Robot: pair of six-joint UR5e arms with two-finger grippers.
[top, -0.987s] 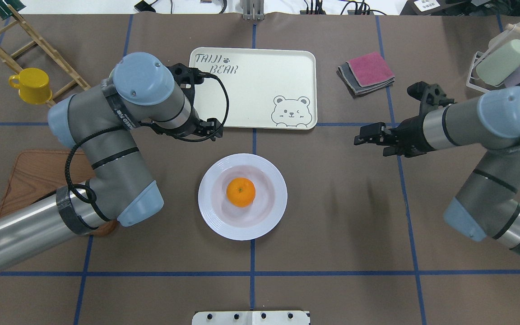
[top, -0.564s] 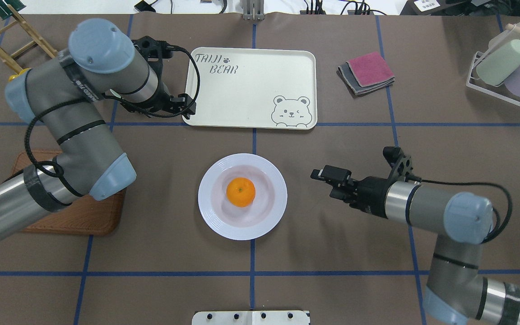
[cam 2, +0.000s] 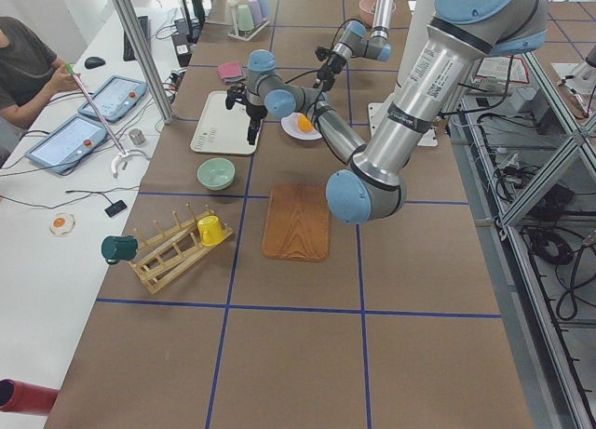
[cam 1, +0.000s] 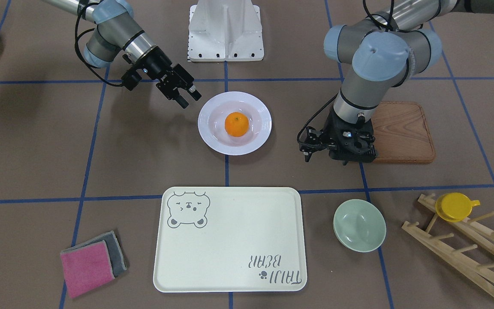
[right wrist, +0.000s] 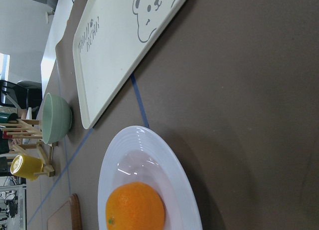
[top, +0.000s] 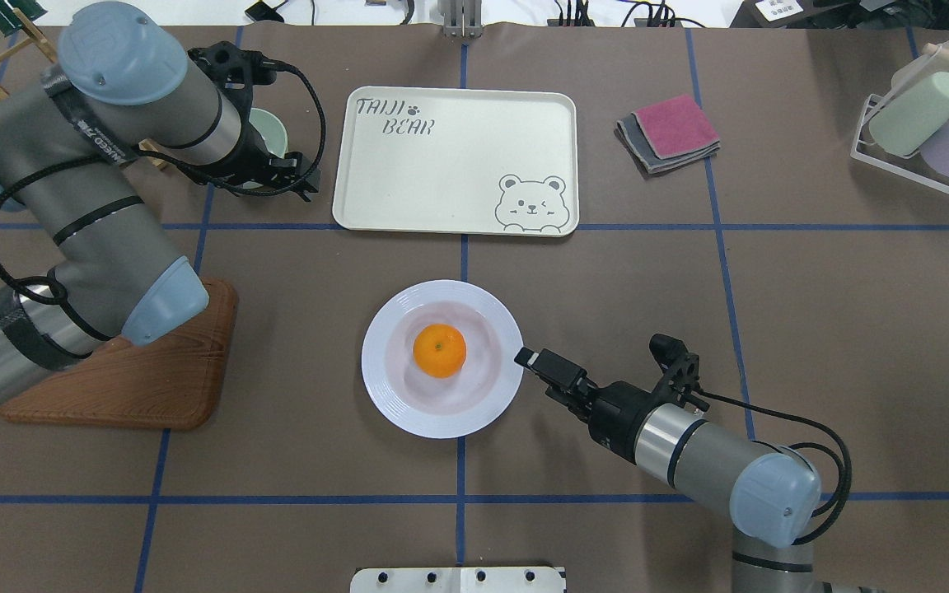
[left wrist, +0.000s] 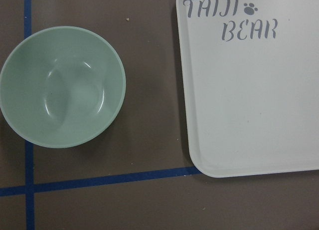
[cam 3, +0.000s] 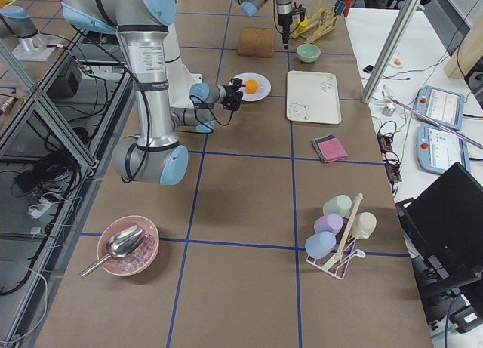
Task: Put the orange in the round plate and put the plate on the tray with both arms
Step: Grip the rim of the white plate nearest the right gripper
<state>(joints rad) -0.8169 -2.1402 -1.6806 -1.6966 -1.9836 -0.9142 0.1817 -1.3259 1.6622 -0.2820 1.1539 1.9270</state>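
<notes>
Seen from overhead, our orange [top: 440, 350] sits in the round plate [top: 441, 414] at 6 o'clock of the tray [top: 458, 169], our right gripper [top: 526, 357] parted just beside its 3 o'clock rim, while the left gripper is [top: 295, 184] spread open too.

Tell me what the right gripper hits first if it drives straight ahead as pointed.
Most likely the rim of the glossy white round plate, right ahead of the right gripper; the small orange fruit sits beyond it. Its height against the rim is unclear.
</notes>
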